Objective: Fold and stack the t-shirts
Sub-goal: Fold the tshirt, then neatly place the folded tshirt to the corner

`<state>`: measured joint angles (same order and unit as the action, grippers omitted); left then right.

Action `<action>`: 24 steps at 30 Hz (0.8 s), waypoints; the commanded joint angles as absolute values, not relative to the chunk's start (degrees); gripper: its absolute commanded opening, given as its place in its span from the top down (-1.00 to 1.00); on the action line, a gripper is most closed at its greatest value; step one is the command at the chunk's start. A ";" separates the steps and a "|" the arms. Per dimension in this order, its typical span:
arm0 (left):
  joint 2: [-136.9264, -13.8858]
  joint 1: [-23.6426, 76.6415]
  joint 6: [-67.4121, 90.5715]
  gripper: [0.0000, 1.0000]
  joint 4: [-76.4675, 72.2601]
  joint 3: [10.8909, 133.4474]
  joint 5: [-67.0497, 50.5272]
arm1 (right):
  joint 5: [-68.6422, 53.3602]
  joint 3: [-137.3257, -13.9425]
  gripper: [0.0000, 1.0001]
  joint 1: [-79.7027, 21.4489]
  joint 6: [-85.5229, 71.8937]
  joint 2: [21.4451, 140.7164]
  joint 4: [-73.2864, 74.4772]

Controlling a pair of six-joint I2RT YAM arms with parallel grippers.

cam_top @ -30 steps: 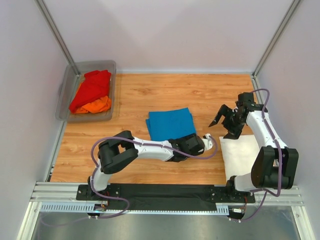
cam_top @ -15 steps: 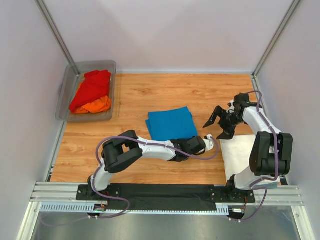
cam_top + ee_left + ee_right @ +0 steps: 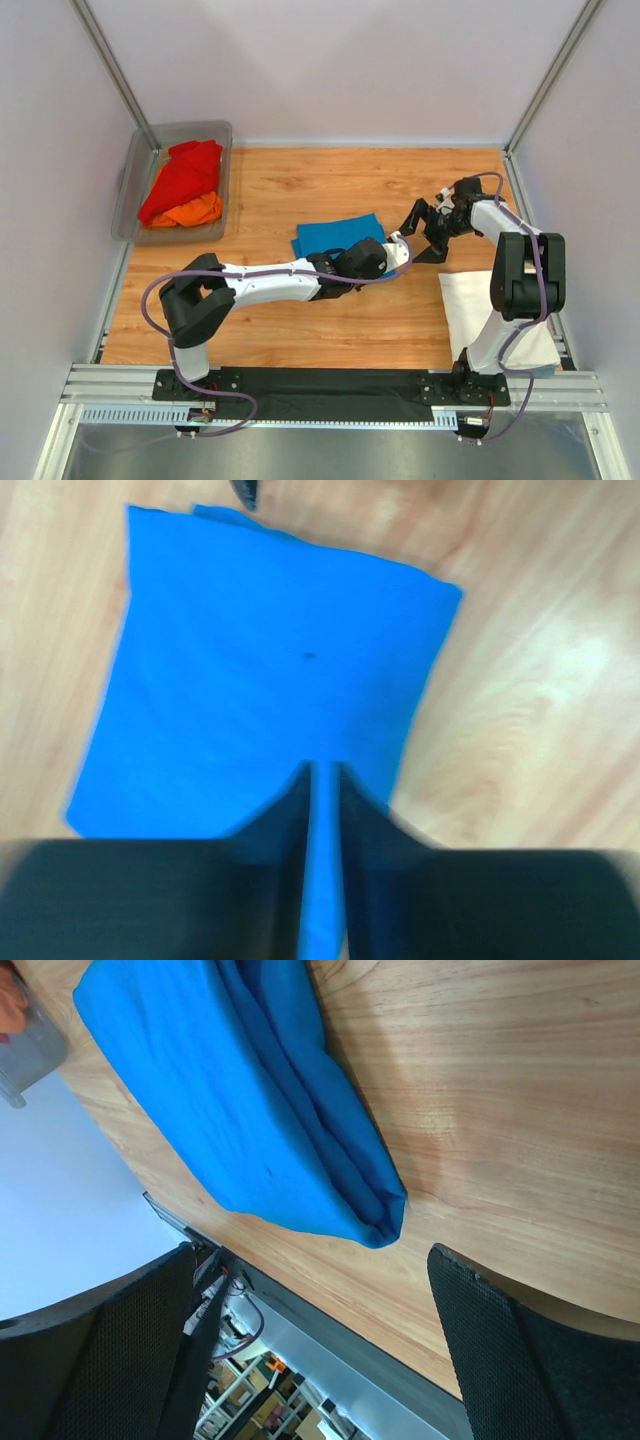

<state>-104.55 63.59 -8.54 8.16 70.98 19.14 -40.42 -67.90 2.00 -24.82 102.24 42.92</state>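
Note:
A folded bright blue t-shirt lies mid-table. My left gripper hovers over its near right part, shut. In the left wrist view its fingers leave only a thin slit, and the blue t-shirt underneath shows through it. My right gripper stands open just right of the shirt. In the right wrist view the shirt's folded corner lies ahead of the wide-apart fingers. A folded white t-shirt lies at the near right. Red and orange t-shirts sit in the tub.
The grey see-through plastic tub stands at the back left corner. Grey walls with metal posts close in the wooden table. A black rail carries both arm bases along the near edge.
My left gripper swung up and back from beside the shirt's near right corner, then shut over the blue shirt. The right gripper moved left and farther back, still open.

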 commanded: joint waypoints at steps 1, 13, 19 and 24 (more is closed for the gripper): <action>-102.31 64.16 -5.11 0.38 10.72 72.69 12.07 | -42.19 -70.31 -1.00 2.20 -25.14 102.39 42.80; -112.49 66.44 -9.40 -0.57 7.91 79.80 13.01 | -40.34 -66.71 -1.00 10.63 -24.96 94.66 46.32; -118.38 66.53 -11.42 -0.50 7.21 82.00 15.20 | -40.43 -63.55 -1.00 11.87 -25.31 91.32 45.79; -122.07 66.45 -14.06 -0.36 6.86 83.67 16.96 | -40.17 -61.35 -1.00 11.95 -25.49 90.09 45.26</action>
